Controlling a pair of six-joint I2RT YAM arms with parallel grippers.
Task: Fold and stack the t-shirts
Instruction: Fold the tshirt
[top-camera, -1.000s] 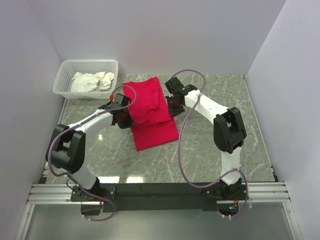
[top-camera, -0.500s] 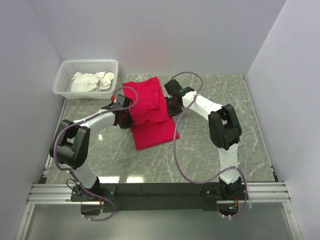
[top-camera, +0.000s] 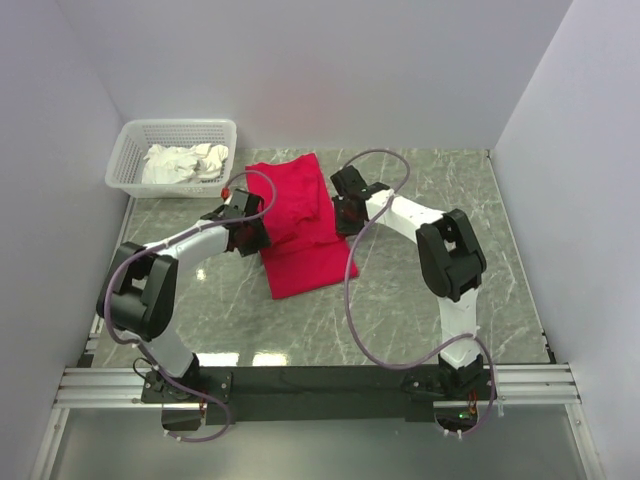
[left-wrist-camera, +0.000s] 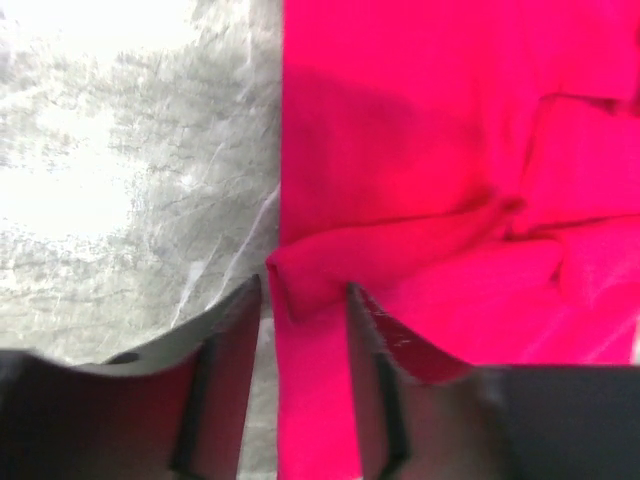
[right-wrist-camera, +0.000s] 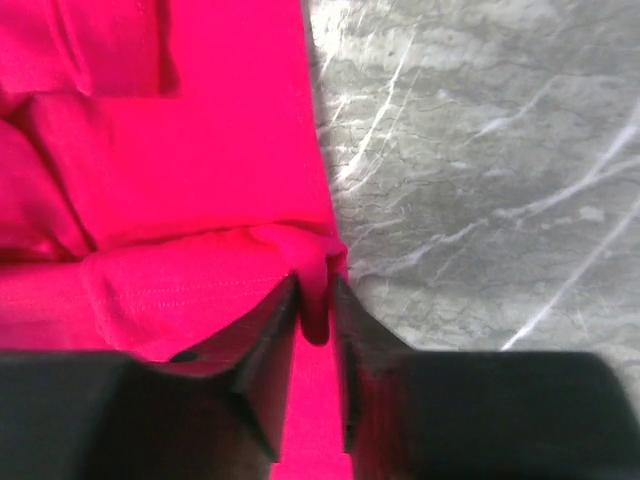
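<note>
The red t-shirt (top-camera: 298, 205) lies on the marble table, its far part doubled over in a thicker layer with a single layer reaching toward me. My left gripper (top-camera: 250, 232) is at the shirt's left edge; in the left wrist view (left-wrist-camera: 303, 285) its jaws stand apart around a small fold of the red t-shirt (left-wrist-camera: 420, 150), with a gap showing beside the left finger. My right gripper (top-camera: 343, 215) is at the shirt's right edge; in the right wrist view (right-wrist-camera: 315, 285) its jaws are slightly open around a fold of the shirt's hem (right-wrist-camera: 200, 180).
A white lattice basket (top-camera: 130, 150) with crumpled white cloth (top-camera: 185, 162) stands at the back left. White walls close in the table on the left, back and right. Bare marble (top-camera: 450, 200) lies right of the shirt.
Both grippers have shifted slightly along the shirt's side edges, the right one a little nearer me and inward. The shirt's outline has hardly changed.
</note>
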